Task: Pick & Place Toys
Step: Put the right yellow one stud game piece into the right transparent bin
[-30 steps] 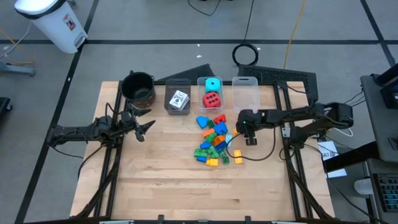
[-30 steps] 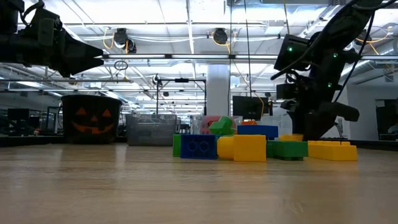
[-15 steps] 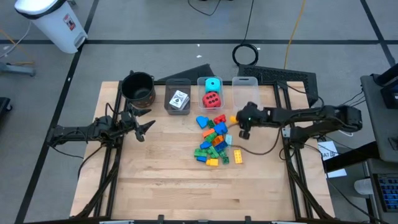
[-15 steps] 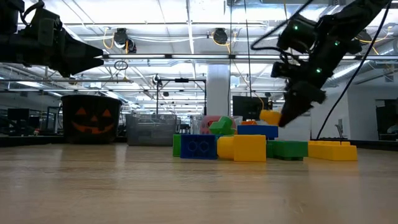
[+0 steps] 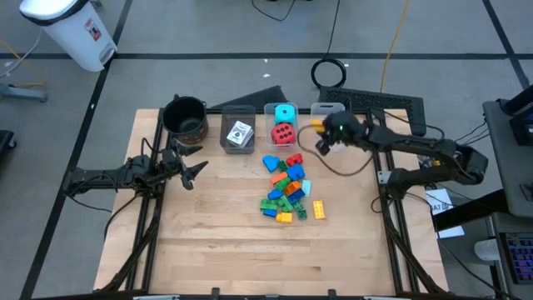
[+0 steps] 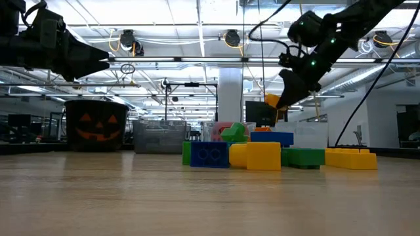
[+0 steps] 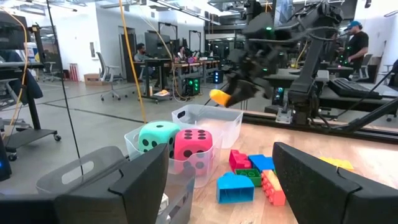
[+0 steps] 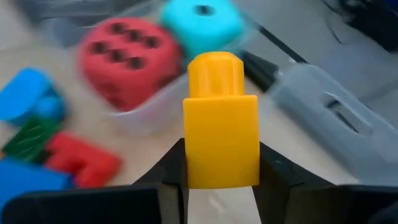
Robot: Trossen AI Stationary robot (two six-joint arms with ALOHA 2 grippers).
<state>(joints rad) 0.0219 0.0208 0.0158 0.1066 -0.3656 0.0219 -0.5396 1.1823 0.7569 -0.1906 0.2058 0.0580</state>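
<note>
A yellow brick (image 8: 221, 121) is clamped between the fingers of the right gripper (image 5: 320, 134), its single stud pointing out beyond the fingertips. A second ago this gripper was down at the right edge of the brick pile (image 5: 286, 187), low over the table (image 5: 216, 242); since then it has been lifted and swung away from the pile, and it is now held in the air beside the clear empty bin (image 5: 329, 121). In the low view the brick (image 6: 272, 101) is seen raised well above the heap. From the right wrist view, the red die (image 8: 121, 59) and the cyan die (image 8: 202, 22) are seen ahead of the fingertips in their own clear bin (image 5: 282, 125), with the empty bin's rim off to one side of the brick.

The pick is judged to be done and the carry nearly finished; what is left for this brick is a short shift over the empty bin and a release. Many bricks remain in the pile, and one yellow brick (image 5: 317, 208) lies just beside it.

The left gripper (image 5: 190, 170) is held with its fingers apart and nothing between them, waiting near the black jack-o'-lantern pot (image 5: 185, 117); it has not moved during this second. White cards (image 5: 240, 133) lie in the grey bin (image 5: 238, 143).
</note>
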